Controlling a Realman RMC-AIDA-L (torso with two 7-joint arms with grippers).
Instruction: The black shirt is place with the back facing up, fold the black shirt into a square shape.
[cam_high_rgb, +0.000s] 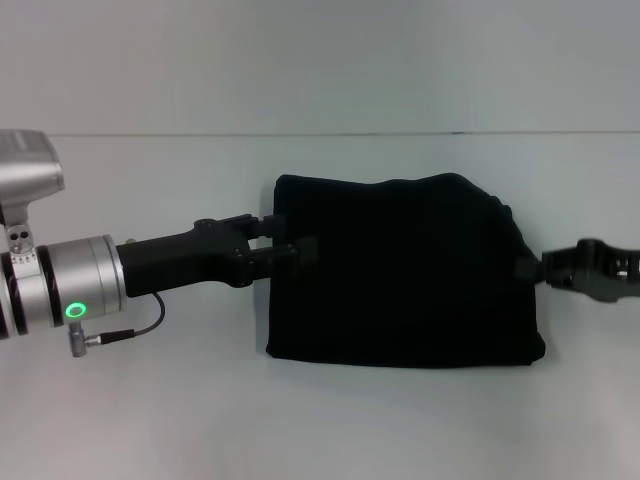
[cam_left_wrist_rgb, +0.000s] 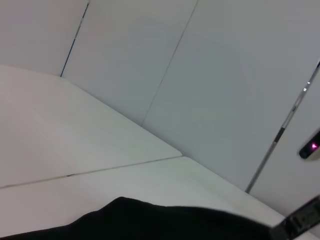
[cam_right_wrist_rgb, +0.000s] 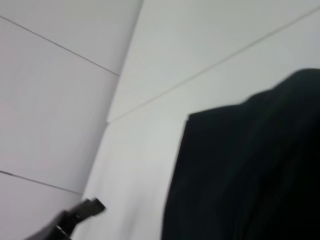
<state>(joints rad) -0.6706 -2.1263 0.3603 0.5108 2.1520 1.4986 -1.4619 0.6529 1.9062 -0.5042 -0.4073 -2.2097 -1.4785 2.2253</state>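
Right pincer meets black shirt's (cam_high_rgb: 400, 270) right edge; left pincer hovers open above its left side

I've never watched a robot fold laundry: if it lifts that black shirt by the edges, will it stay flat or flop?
Probably flop: the black shirt looks like soft cloth, its top edge rumpled and uneven. It should sag between the left gripper and right gripper at its sides. Pushed, it would likely bunch up rather than slide.
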